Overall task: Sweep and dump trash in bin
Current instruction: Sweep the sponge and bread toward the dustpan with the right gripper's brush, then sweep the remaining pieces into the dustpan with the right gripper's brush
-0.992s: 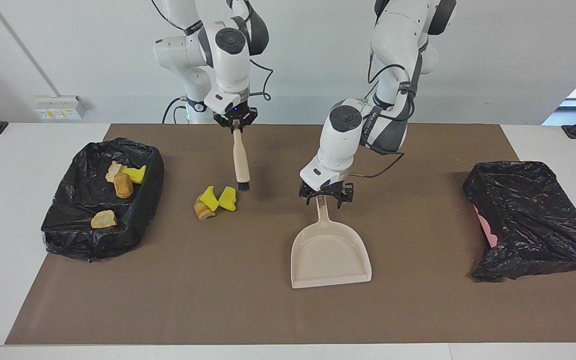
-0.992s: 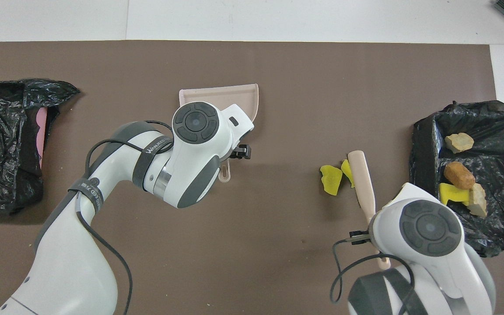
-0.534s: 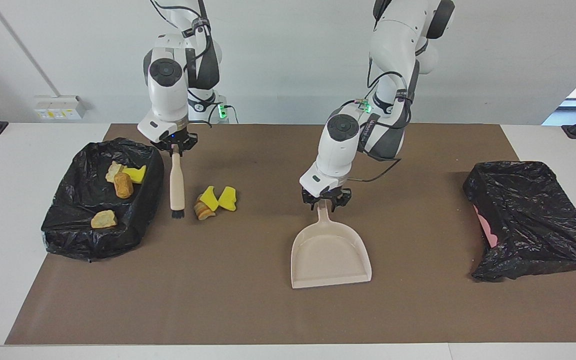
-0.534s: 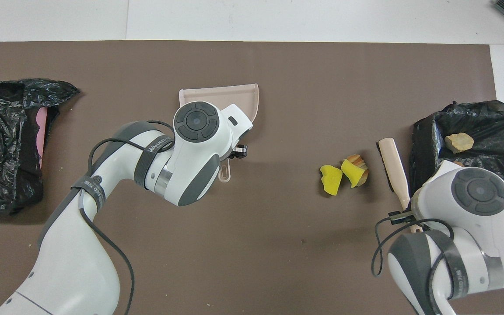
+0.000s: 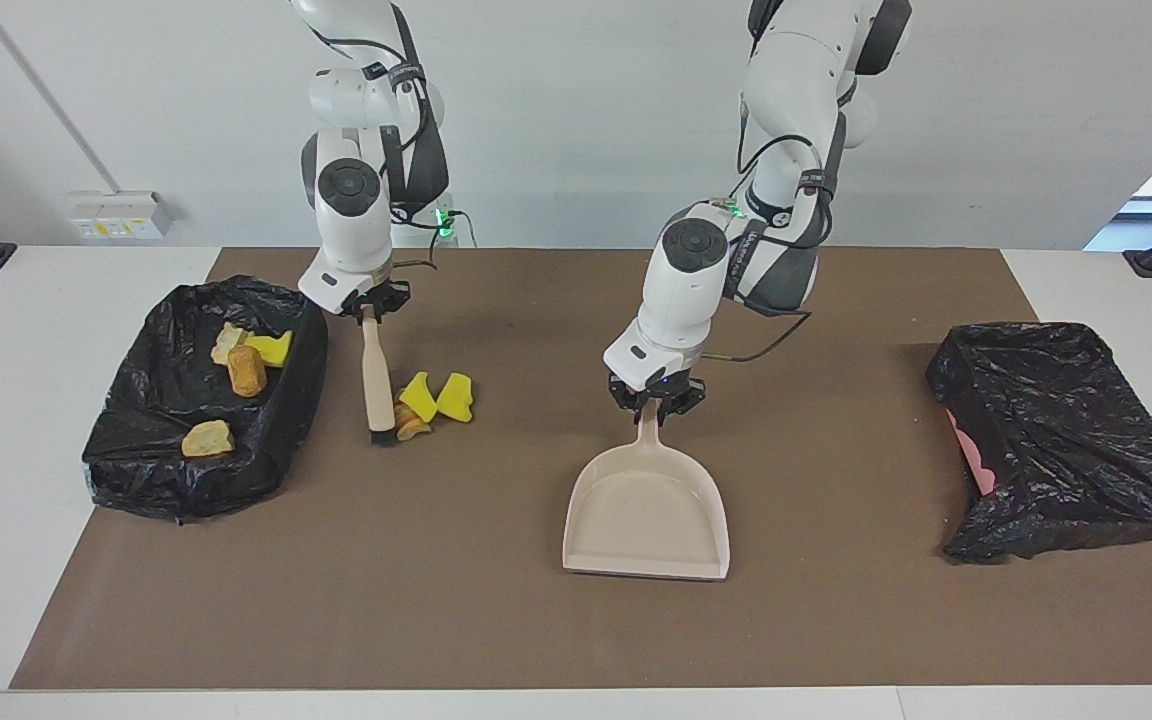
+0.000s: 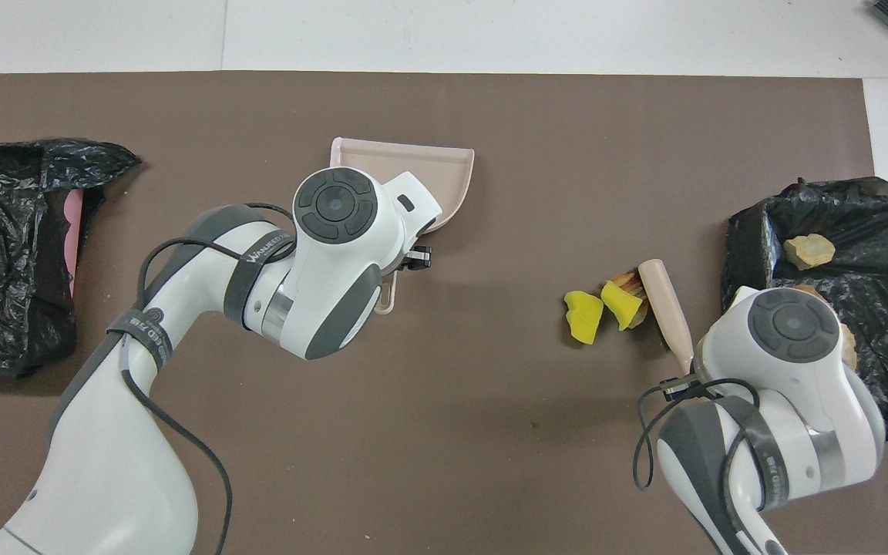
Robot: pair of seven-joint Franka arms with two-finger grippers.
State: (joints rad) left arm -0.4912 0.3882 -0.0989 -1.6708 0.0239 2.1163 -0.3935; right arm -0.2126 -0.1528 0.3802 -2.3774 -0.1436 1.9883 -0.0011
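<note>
Two white arms work over a brown mat (image 5: pixel 496 620) on the white table (image 5: pixel 16 480). The right gripper (image 5: pixel 368 304) is clenched on the top of the one beige wooden-handled brush (image 5: pixel 373 375), whose black bristles rest on the mat touching the loose trash. The left gripper (image 5: pixel 658 396) grasps the handle of the single beige plastic dustpan (image 5: pixel 646 520), which sits on the mat mid-table with its wide mouth pointing away from the robots. Seven scraps show in all. Three lie loose on the mat between brush and dustpan, right beside the bristles: two bright yellow sponge pieces (image 5: pixel 439 397) and one tan-brown bread-like chunk (image 5: pixel 408 424) touching them. Four more lie inside the black-bagged bin (image 5: pixel 136 470) at the right arm's end of the table: one yellow piece (image 5: pixel 272 348) and three tan-brown chunks (image 5: pixel 246 370). A second black bag with a pink patch showing (image 5: pixel 1066 440) lies at the left arm's end, well apart from everything else.
</note>
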